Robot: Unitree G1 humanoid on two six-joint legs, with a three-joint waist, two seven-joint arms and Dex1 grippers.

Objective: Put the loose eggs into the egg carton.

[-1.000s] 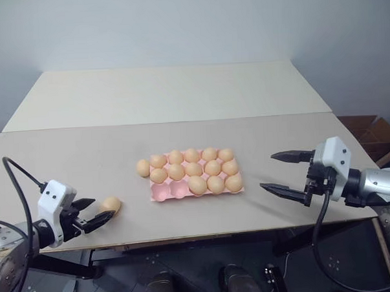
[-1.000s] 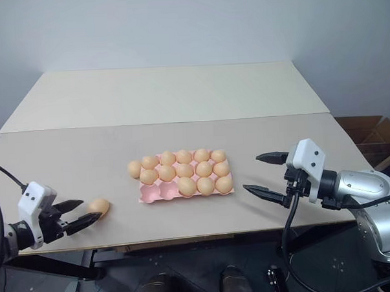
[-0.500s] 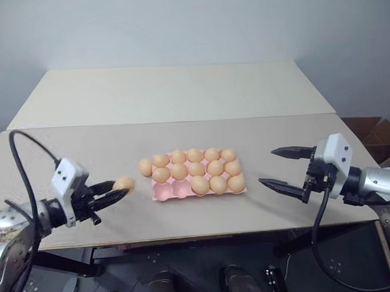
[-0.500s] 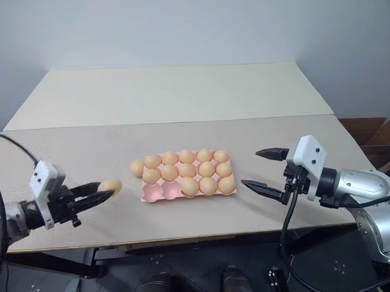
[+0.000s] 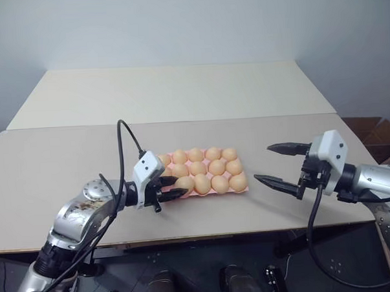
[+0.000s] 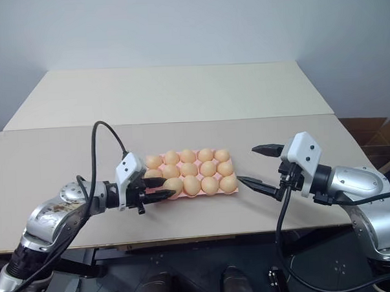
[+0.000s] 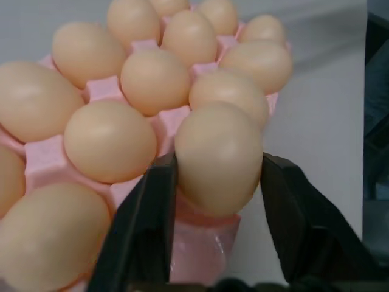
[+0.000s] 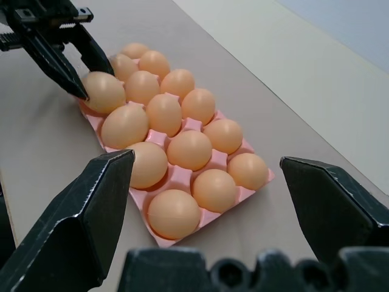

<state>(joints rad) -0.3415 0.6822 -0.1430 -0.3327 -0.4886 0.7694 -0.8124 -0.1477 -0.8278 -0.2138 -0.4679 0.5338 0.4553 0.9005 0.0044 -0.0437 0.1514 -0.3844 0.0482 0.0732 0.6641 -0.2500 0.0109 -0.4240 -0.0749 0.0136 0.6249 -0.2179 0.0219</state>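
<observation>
Your left gripper clamps one smooth tan-orange egg between its black fingers, over the near left corner of the egg carton. Your right gripper hangs with fingers spread wide and nothing between them, just beside the carton's right end, apart from it. The carton, a flat pink moulded tray, lies mid-surface; the other eggs, alike and oval, sit one per cup in its rows, except one lying loose just off its left end.
</observation>
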